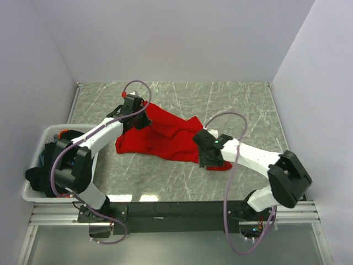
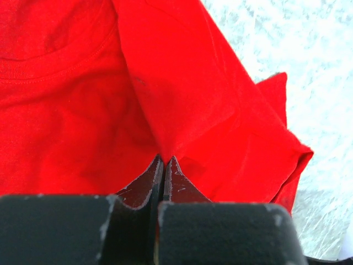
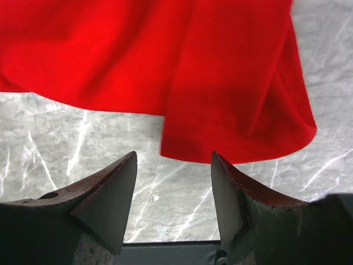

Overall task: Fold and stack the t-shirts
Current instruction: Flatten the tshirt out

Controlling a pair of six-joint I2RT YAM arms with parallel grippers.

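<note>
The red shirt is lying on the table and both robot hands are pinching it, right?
Not both. The left gripper is shut on the red shirt, which does lie on the table. The right gripper is open, fingers apart and holding nothing, the shirt's edge just ahead of them. The right wrist view shows that.

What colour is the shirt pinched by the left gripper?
The t-shirt is plain bright red; best seen in the left wrist view.
</note>
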